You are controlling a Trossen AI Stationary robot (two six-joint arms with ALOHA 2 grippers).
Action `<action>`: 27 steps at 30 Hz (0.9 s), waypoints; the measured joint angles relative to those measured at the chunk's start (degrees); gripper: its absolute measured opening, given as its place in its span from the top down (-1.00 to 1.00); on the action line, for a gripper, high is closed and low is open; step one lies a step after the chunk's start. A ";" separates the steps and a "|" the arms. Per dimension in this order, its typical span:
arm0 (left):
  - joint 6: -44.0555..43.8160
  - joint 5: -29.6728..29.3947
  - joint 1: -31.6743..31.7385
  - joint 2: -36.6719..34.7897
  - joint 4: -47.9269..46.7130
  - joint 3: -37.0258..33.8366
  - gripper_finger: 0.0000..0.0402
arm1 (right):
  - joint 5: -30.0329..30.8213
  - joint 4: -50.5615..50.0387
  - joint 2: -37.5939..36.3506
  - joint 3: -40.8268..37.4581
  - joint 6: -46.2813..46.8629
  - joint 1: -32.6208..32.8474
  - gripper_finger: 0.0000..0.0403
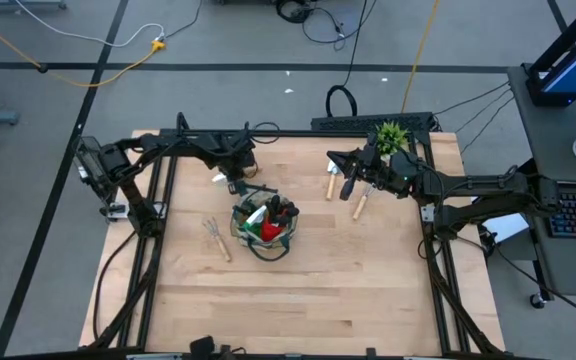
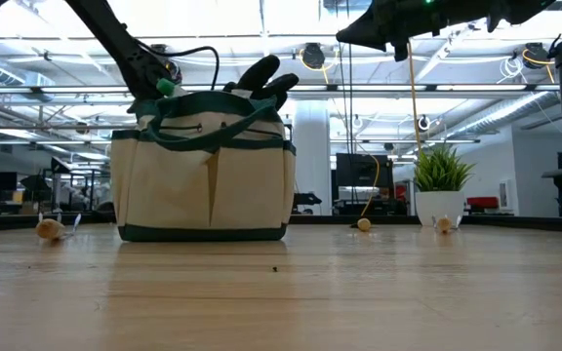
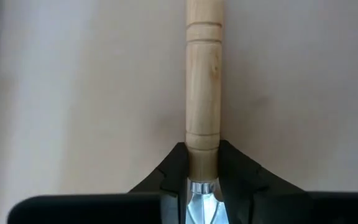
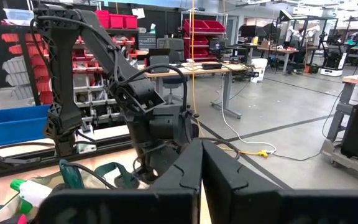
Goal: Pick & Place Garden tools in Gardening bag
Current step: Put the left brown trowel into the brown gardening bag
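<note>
**Wood, cloth and metal**

Tabletop (image 1: 298, 290): pale wood planks, smooth, faint sheen; gardening bag (image 2: 203, 175): matt tan cloth, dark green trim; trowel handle (image 3: 203, 87): light turned wood, smooth, with bright metal at its base.

One camera looks straight down on the whole counter (image 1: 298, 290). Another sits at counter level, facing the bag (image 2: 203, 171) that both share. The left wrist camera seems pressed close over a wooden handle (image 3: 203, 81).

closed right gripper (image 4: 201, 180) facing left arm (image 4: 104, 74)
</note>
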 joint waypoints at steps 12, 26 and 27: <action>-9.99 -29.22 1.69 -11.26 -1.39 -0.34 0.68 | -0.09 0.50 0.00 0.00 -0.01 0.00 1.00; -20.35 -13.33 3.54 -34.63 0.87 -0.21 0.68 | -0.17 0.94 -0.02 0.00 -0.02 0.01 1.00; -21.44 -11.33 3.54 -36.35 1.45 -0.19 0.68 | -0.19 0.92 -0.02 0.00 -0.02 0.01 1.00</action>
